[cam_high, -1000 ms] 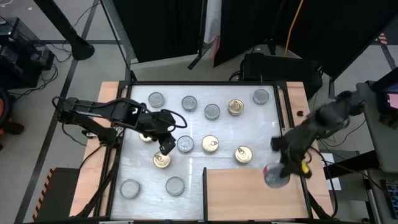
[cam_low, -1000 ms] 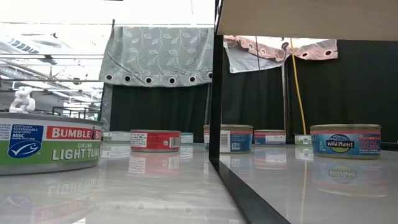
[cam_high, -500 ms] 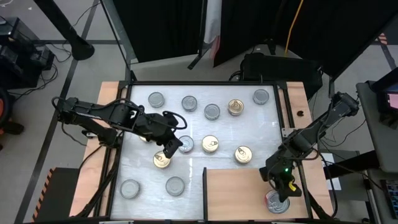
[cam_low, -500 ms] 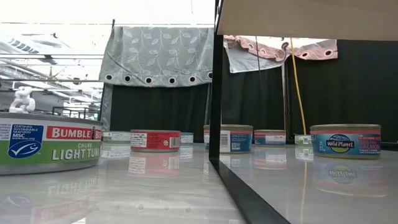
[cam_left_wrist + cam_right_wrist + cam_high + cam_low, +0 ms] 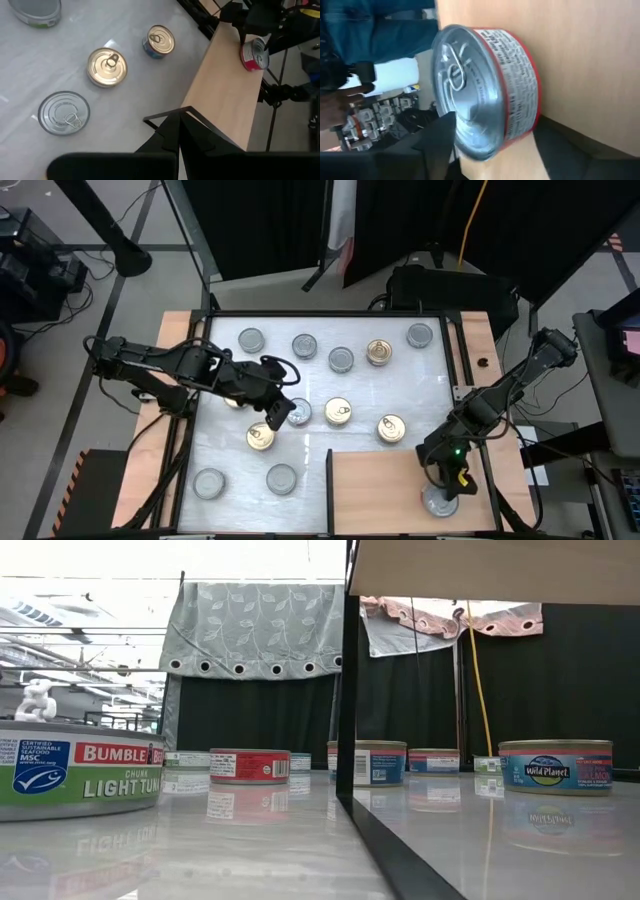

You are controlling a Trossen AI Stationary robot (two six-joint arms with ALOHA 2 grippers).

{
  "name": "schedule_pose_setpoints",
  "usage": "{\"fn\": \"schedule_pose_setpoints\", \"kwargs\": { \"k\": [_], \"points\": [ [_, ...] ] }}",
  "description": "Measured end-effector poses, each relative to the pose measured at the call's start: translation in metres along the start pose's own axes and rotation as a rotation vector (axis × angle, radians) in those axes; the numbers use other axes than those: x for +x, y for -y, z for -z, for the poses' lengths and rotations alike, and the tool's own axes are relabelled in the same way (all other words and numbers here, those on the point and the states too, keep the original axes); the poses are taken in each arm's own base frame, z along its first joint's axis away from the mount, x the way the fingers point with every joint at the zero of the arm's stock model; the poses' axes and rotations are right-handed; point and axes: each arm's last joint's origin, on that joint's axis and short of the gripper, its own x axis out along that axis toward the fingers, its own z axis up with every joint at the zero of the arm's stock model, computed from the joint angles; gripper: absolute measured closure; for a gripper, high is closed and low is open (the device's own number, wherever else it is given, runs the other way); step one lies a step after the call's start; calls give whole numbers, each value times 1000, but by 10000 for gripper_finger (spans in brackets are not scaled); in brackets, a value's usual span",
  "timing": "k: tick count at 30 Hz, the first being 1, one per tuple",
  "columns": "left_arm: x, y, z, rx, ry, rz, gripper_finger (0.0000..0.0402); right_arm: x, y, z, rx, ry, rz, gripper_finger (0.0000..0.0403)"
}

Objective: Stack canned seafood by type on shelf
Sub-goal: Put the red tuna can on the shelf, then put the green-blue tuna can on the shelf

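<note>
The shelf (image 5: 385,490) is a light wooden board at the table's near right. On its near right corner stands a red-labelled can (image 5: 438,502) with its silver pull-ring top (image 5: 470,85) up. My right gripper (image 5: 441,483) is open just above and behind it, one finger by the can's top and one by its base. Several silver-topped cans (image 5: 304,345) and gold-topped cans (image 5: 338,412) stand scattered on the white tabletop. My left gripper (image 5: 273,416) hangs shut above them, next to a silver can (image 5: 297,412) and a gold can (image 5: 260,437). My right gripper comes at the red-labelled can slanting down from the far side. One finger (image 5: 437,142) stands before the top's rim and the other (image 5: 570,150) lies by the base on the board. I cannot tell whether either one touches the can.
A black frame (image 5: 330,480) borders the shelf's left edge, and narrow wooden strips (image 5: 180,360) flank the white top. In the low view a Bumble Bee can (image 5: 75,770) stands close on the left. A person in a blue sleeve (image 5: 375,25) is beyond the table.
My right gripper has come down toward the table's near edge with the red-labelled can, onto the shelf's near right corner. The can showed its red side half a second ago and now stands flat with its silver top up.
</note>
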Motion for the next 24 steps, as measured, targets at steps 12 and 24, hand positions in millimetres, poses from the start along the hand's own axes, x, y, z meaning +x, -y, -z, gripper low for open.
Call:
{"fn": "schedule_pose_setpoints", "kwargs": {
  "k": [12,24],
  "points": [
    [0,-2,-2,54,46,-40,394,-17,-5,7,17,66,84,56],
    [-8,-15,3,-125,108,-214,394,-82,-48,19,-29,280,274,50]
  ]
}}
